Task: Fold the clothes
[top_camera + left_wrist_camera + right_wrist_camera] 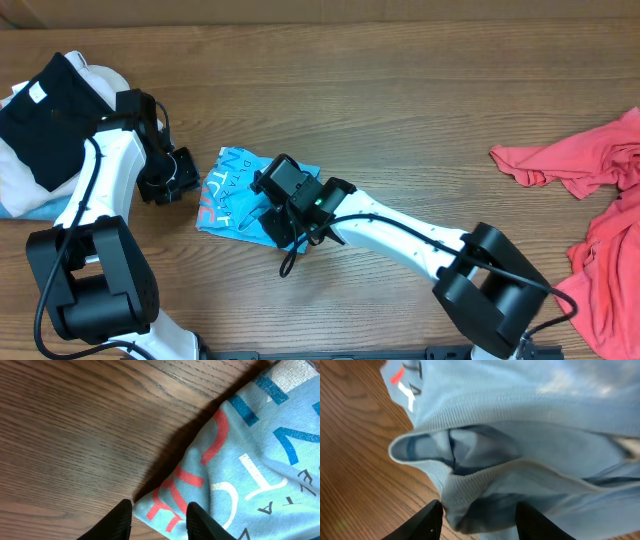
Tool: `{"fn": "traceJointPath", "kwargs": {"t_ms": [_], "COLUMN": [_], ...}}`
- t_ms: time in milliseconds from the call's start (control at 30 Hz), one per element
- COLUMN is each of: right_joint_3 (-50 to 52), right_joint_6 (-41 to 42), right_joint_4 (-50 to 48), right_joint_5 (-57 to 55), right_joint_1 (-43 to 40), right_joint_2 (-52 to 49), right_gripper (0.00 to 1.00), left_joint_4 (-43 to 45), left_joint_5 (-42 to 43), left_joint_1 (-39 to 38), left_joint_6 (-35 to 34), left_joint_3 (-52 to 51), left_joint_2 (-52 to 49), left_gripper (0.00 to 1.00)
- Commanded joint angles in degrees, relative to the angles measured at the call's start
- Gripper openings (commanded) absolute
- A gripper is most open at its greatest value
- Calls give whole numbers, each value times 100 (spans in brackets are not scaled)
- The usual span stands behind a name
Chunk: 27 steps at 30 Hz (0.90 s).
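Observation:
The sky-blue T-shirt (230, 190), printed with red, white and blue lettering, lies folded small on the wooden table left of centre. My left gripper (186, 178) is at its left edge. In the left wrist view that gripper (159, 516) stands open, with a flat corner of the shirt (250, 460) lying between its fingers. My right gripper (268, 212) rests on the shirt's right part. Seen from the right wrist, it (479, 519) is part open around a bunched fold of blue cloth (530, 450) beside the ribbed collar. The coral-red T-shirt (600, 165) lies crumpled at the far right edge.
A pile of cloth sits at the far left: a black piece (45, 115) on top of a white garment (100, 78). Bare wooden tabletop (400, 110) stretches between the blue shirt and the red one.

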<state>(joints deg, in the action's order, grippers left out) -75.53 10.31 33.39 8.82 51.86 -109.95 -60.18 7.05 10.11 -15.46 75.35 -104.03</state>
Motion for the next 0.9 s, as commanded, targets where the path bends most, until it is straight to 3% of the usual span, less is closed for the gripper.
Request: {"fn": "traceJointPath", "kwargs": {"t_ms": [0,67,167,267,433,500,700,867], "right_joint_3": [-94,-94,-96,-98,-94,-94,-94,-138], "right_joint_6": [20,20,24,96,1248,1685,1803,1805], "right_joint_4": [-46,-90,-68,146,892,1121,1244,1360], "right_joint_5": [240,240,243,234,-109,-291,-304,-509], "right_joint_1": [33,33,33,20,-22,-22,-22,-24], "right_joint_2": [-120,-118,-116,-83,-74,-74,-74,208], "right_gripper": [51,46,16,9,10,16,18,28], "left_joint_4": [17,31,39,39,42,48,50,46], "left_joint_5": [90,92,92,92,92,92,92,92], "left_joint_1": [-39,-39,-39,-39,-39,-39,-39,-39], "left_joint_6": [26,26,26,26,26,26,26,26], "left_joint_3": [-63,-63,-63,-63,-63,-63,-63,-63], "left_joint_2": [24,24,24,24,24,24,24,24], "left_gripper": [40,41,41,41,42,42,42,42]}}
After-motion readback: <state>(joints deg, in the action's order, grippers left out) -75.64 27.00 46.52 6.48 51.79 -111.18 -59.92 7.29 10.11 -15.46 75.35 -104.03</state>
